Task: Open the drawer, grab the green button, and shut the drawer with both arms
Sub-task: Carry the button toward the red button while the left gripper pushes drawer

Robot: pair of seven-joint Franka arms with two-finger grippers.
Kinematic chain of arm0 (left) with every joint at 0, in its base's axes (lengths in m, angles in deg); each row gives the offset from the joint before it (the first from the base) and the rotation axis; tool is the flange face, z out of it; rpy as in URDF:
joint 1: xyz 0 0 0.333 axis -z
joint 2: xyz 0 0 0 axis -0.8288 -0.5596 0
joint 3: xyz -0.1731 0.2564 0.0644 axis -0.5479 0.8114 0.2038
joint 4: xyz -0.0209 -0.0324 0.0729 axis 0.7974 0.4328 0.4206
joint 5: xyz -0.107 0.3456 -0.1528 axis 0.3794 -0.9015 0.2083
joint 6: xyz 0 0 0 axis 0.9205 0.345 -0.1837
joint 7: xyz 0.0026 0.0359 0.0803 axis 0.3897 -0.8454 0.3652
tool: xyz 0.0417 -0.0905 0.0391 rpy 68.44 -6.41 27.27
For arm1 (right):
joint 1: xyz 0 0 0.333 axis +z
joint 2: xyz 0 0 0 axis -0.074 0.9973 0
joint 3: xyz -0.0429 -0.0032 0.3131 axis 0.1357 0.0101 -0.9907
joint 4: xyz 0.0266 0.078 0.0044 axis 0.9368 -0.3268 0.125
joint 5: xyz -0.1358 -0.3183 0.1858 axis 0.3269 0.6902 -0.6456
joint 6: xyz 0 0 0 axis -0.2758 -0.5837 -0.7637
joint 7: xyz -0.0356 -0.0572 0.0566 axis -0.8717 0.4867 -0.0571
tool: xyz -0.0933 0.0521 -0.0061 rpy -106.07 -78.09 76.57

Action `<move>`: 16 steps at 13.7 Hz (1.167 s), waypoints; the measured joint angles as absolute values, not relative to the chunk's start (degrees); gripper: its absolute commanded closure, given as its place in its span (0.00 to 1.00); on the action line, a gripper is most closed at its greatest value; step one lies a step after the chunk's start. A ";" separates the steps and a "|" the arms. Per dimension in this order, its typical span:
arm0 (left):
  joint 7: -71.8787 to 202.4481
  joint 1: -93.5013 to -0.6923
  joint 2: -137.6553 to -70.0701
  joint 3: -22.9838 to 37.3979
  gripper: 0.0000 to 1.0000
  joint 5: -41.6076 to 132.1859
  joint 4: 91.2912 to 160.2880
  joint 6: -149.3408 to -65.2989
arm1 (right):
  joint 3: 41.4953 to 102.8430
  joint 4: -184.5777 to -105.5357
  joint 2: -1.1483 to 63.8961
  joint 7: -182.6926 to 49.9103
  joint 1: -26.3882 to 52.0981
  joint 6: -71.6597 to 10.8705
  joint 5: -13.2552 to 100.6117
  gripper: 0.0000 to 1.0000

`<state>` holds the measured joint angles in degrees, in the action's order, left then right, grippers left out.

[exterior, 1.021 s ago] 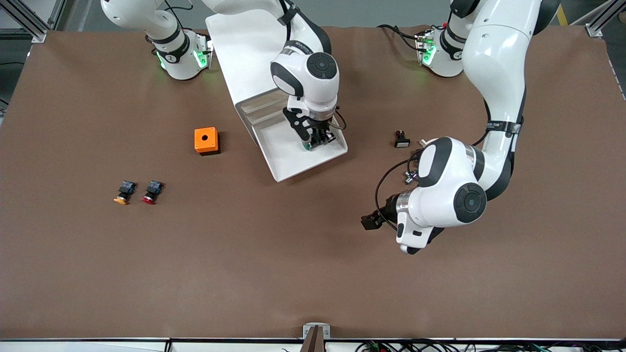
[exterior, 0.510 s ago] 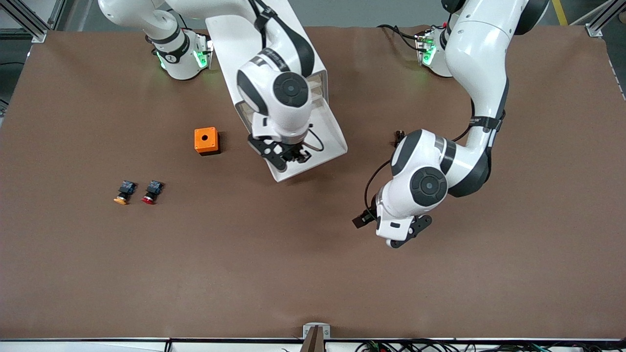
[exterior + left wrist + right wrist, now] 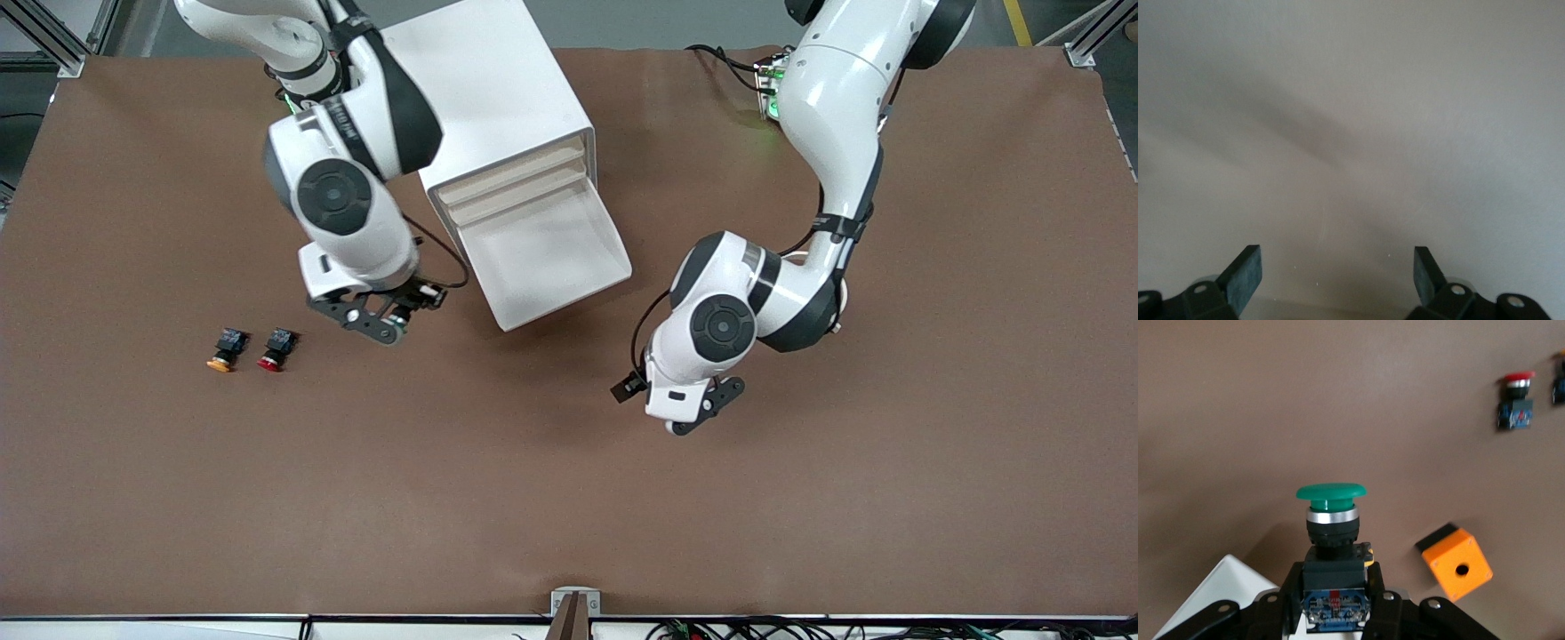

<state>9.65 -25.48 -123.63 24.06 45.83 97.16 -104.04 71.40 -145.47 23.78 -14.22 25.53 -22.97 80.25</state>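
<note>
Right gripper [image 3: 391,322] is up over bare brown table [image 3: 498,498], between the open drawer and the two loose buttons. Fingers pinched tight on the green button [image 3: 1331,520]: round glossy green mushroom cap, silver collar, boxy black body with a blue base, seen clearly in the right wrist view. In the front view the button is mostly hidden under the wrist.

Drawer [image 3: 551,258] is pulled out of the white boxy cabinet [image 3: 484,84]: wide, shallow, smooth white tray with a raised front lip and nothing visible inside. Closed drawer fronts above it look cream, stacked as flat strips.

Orange box [image 3: 1457,562]: small matte cube with a round hole in its top and a black underside, shown in the right wrist view to the right of the gripper; the right arm covers it in the front view.

Red-capped button [image 3: 276,348] and orange-capped button [image 3: 225,349] lie on their sides, side by side, toward the right arm's end of the table, nearer the front camera than the cabinet. Both have small black-and-blue bodies.

Left gripper [image 3: 680,404] hangs over bare table toward the left arm's end, lower in the front view than the drawer's front. Its flat dark rubbery fingers [image 3: 1245,273] are spread wide with nothing between them; the left wrist view shows only plain blurred surface.

Table cover is a matte brown sheet, slightly mottled.
</note>
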 measured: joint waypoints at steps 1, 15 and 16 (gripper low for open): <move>9.65 -24.91 -123.85 24.05 0.00 45.83 97.48 -104.07 | 71.41 -148.22 23.01 -18.46 23.72 -26.04 80.26 1.00; 9.64 -18.66 -124.15 23.80 0.00 45.82 100.70 -104.08 | 71.32 -175.78 21.94 -45.18 7.31 -60.81 80.31 1.00; 9.64 -17.92 -124.29 23.79 0.00 45.82 100.70 -104.08 | 71.33 -175.89 22.04 -45.55 6.51 -60.81 80.33 1.00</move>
